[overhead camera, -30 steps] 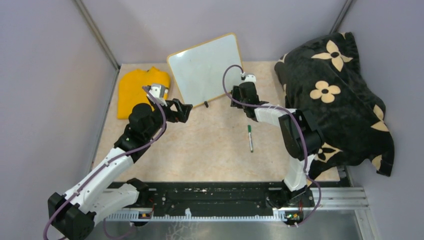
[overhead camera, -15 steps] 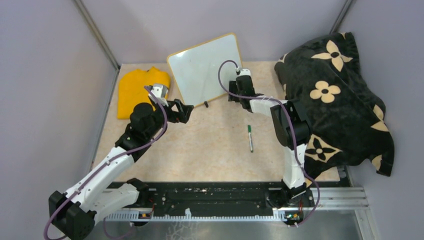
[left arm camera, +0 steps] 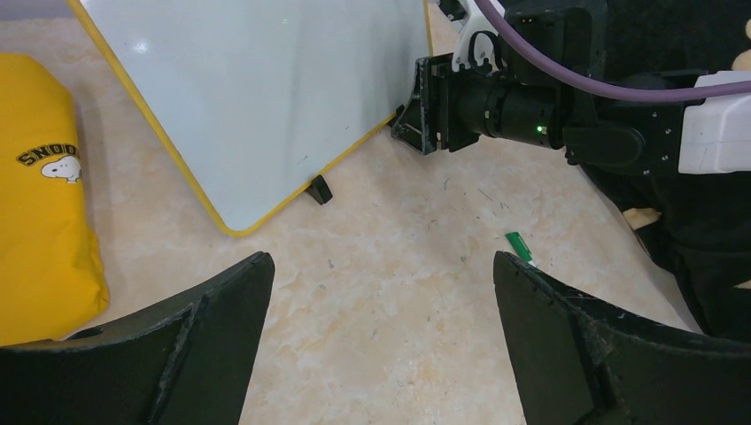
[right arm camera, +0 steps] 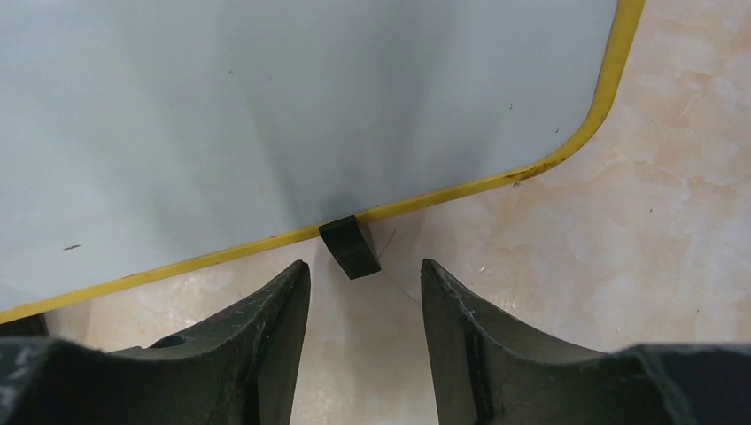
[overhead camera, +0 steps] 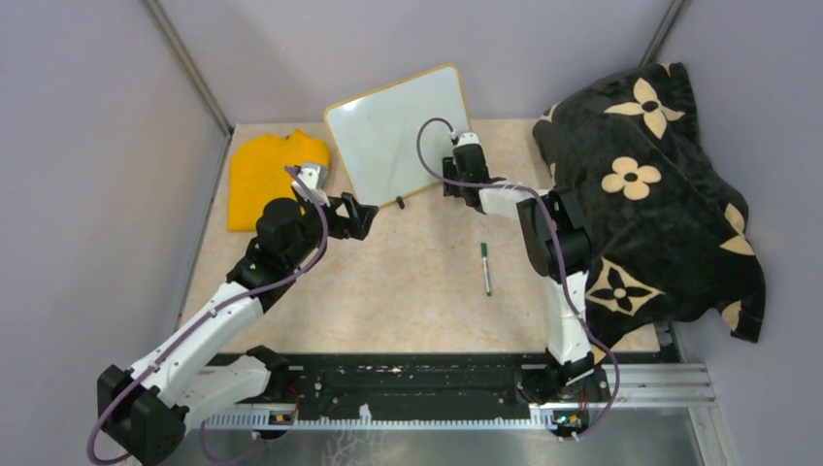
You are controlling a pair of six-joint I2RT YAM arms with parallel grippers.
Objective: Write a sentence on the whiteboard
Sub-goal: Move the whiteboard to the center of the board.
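Beige, marble-patterned worktop (overhead camera: 417, 291) is seen carrying a rectangular glossy white whiteboard with a thin yellowish wood frame (overhead camera: 398, 131). The whiteboard is propped at a tilt at the far middle on two small black clip feet, with its face turned toward the arms.

The left arm (overhead camera: 209, 325) is stretched diagonally from its base at the near left corner toward the centre, and its wrist is aimed at the board's lower edge. The left jaws are spread wide with nothing between them. They are held above bare worktop, well clear of the board's left clip foot (left arm camera: 319, 189).

The right arm (overhead camera: 568, 311) is raised from its base at the near right and bent sharply at the elbow, beside a black blanket printed with cream flowers (overhead camera: 641, 175). Its forearm is reached leftward and away to the board's lower right corner. A purple cable (overhead camera: 427, 136) is looped above the wrist. The right jaws are parted and nothing is grasped. Their tips are set to either side of the right clip foot (right arm camera: 350, 248), just short of it.

A green marker pen (overhead camera: 485, 268) is left lying on the worktop, nearer than the board. A folded yellow cloth (overhead camera: 262, 175) is laid just left of the board.
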